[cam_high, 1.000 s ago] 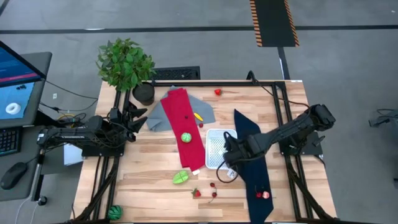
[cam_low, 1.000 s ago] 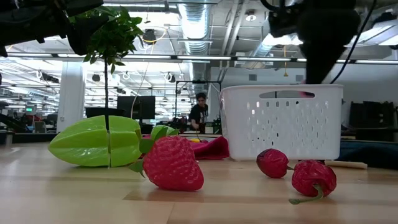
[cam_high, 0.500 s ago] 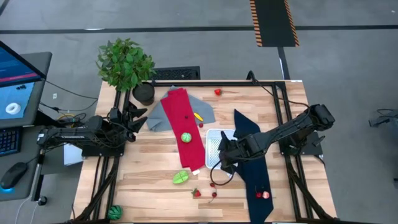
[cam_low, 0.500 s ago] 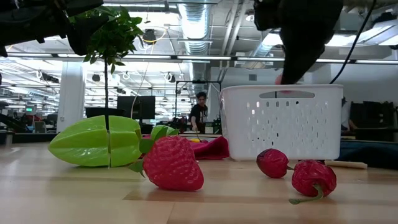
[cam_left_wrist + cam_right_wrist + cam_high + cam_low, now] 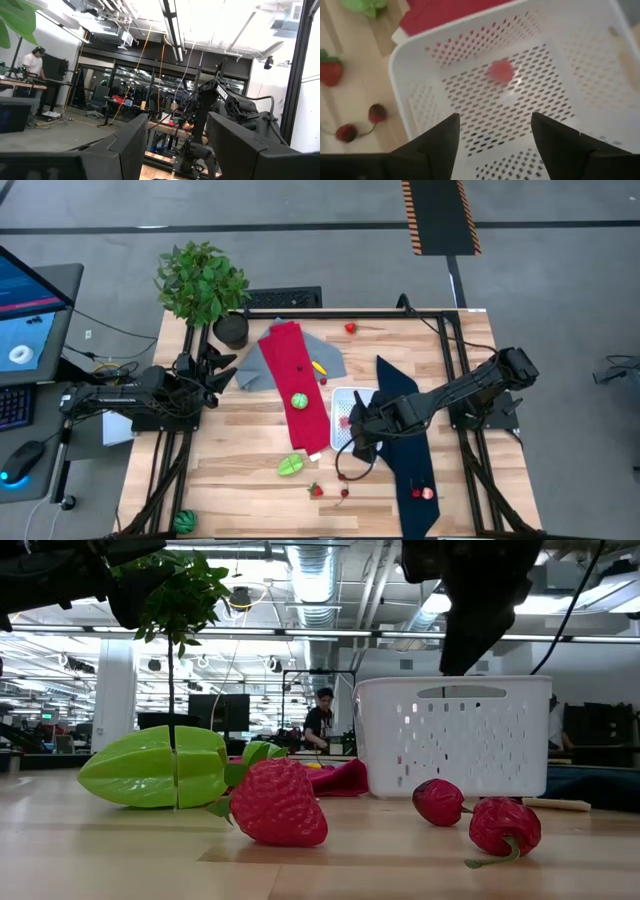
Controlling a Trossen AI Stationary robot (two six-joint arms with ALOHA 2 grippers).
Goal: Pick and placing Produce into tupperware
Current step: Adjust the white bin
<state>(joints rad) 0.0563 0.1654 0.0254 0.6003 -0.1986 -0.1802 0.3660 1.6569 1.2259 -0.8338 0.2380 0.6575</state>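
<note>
Here the right gripper (image 5: 494, 131), fingers spread wide and empty, hovers over the tupperware (image 5: 415, 75) with a pink piece of produce (image 5: 500, 70) inside; it should lift straight up, clear of the rim, before seeking the cherries (image 5: 362, 123).

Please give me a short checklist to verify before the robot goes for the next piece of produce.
1. Right gripper open and empty above the tub: ok.
2. Red piece inside the tub: ok.
3. Has the red piece settled: cannot tell.
4. Next pieces free on the table: strawberry and cherries lie uncovered: ok.
5. Left gripper parked at the table's left edge, out of the way: ok.
</note>
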